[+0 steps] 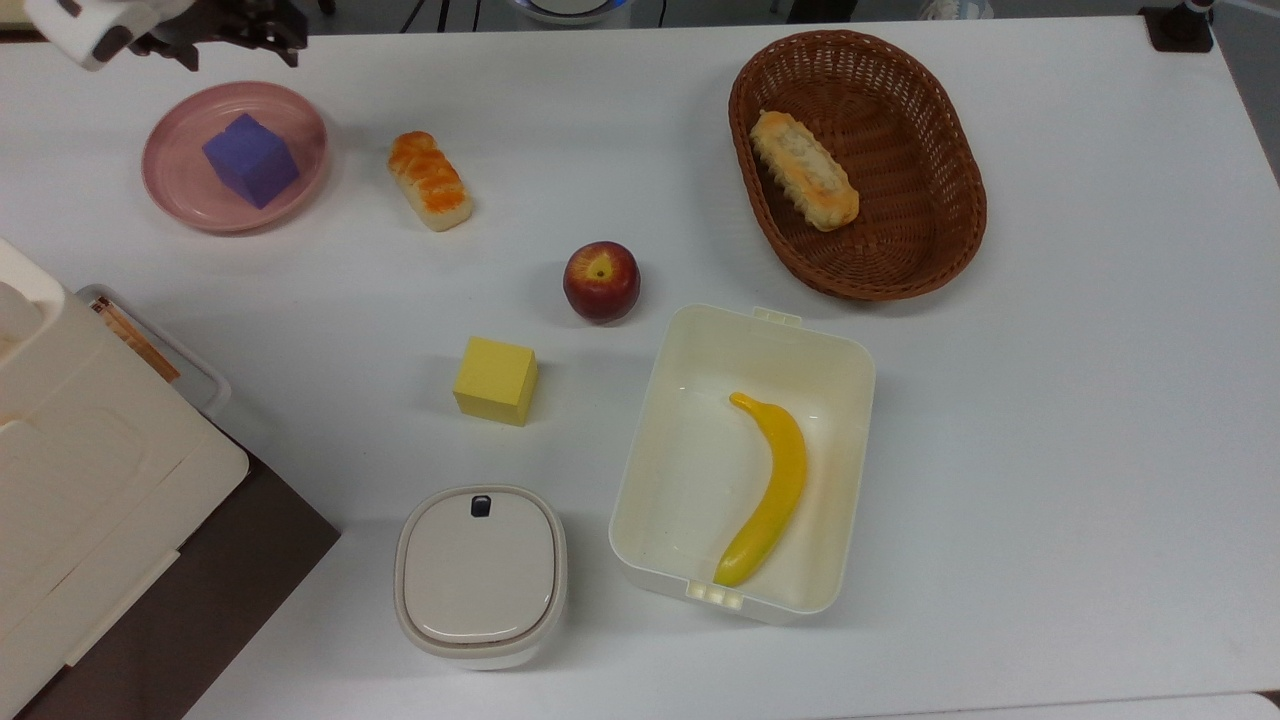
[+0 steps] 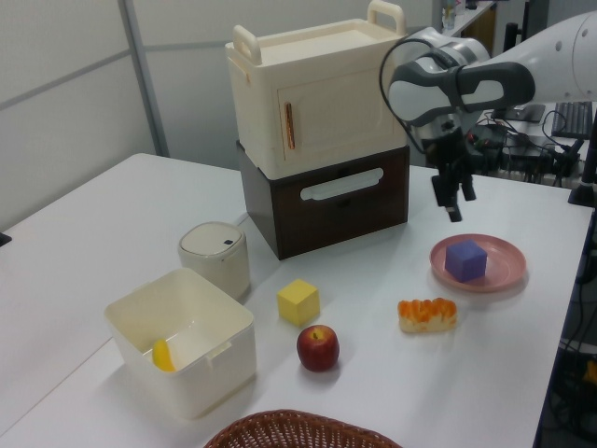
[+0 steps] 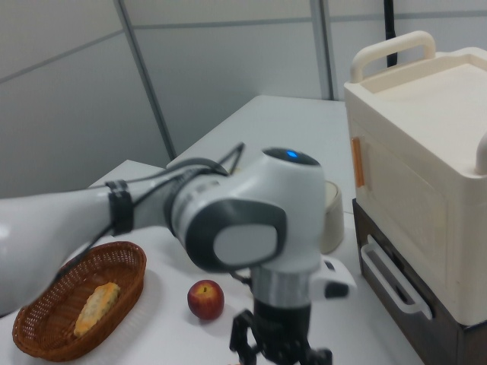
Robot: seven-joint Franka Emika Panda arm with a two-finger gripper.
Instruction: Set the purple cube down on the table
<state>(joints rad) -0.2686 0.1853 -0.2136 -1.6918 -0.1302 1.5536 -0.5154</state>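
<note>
The purple cube [image 1: 251, 159] sits on a pink plate [image 1: 175, 185] near the top view's upper left corner, one corner turned toward the camera; in the left view the cube [image 2: 465, 259] rests on the plate [image 2: 504, 271] at the table's [image 2: 93, 233] far right. The gripper [image 2: 452, 198] hangs in the air above and just to the left view's left of the plate, pointing down, its fingers [image 2: 455, 207] wide open and holding nothing. In the top view the gripper [image 1: 240, 35] shows at the upper edge, beyond the plate. Beside the plate lies a glazed bread roll [image 1: 429, 180]; toward the middle are an apple [image 1: 601, 281] and a yellow cube [image 1: 495, 381]. A banana [image 1: 768, 488] lies in an open cream box [image 1: 650, 470], a second bread [image 1: 804, 169] in a wicker basket [image 1: 930, 240], and a lidded white container [image 1: 480, 574] stands near the top view's lower edge. A cream case [image 2: 317, 93] with an orange strip label, too small to read, is stacked on a brown crate [image 2: 326, 210].
</note>
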